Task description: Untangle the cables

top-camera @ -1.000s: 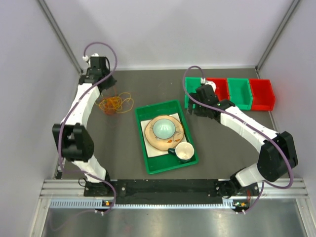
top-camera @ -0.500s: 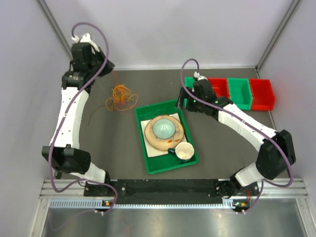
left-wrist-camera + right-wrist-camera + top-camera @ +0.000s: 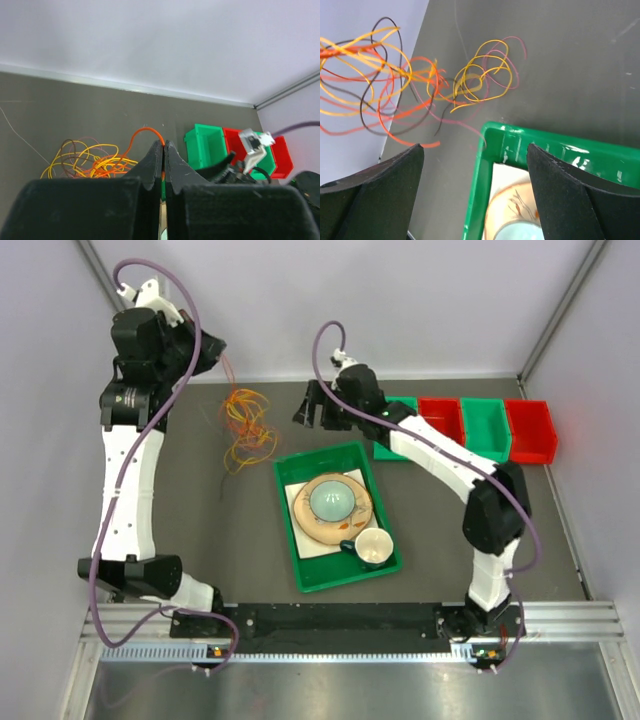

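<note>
Orange-red wire, one strand of the cables (image 3: 95, 162), is clamped between the fingers (image 3: 150, 167) of the left gripper (image 3: 164, 146). The two pads are pressed flat together and the strand arcs out from their tip. Seen from above, that gripper is held high near the back wall (image 3: 400, 300), at the table's (image 3: 450, 520) far left. The rest of the tangle trails down from it as a loose skein of yellow, orange, red and black loops. A high hold like this probably lets the bundle's own weight draw the loops open and shows them to the other arm. Whether the lowest loops rest on the table cannot be told.

The right gripper (image 3: 474, 150) has its fingers (image 3: 380, 195) spread wide with nothing between them. It hovers just beside the far left corner of the green tray (image 3: 520, 140), pointing at the hanging wires. That stance suggests it is set to take a second strand and pull it away from the pinched one. The yellow loops sit just beyond the tray's rim, so a low reach could snag the corner. The coloured bins (image 3: 485, 430) stand well apart at the right.
</note>
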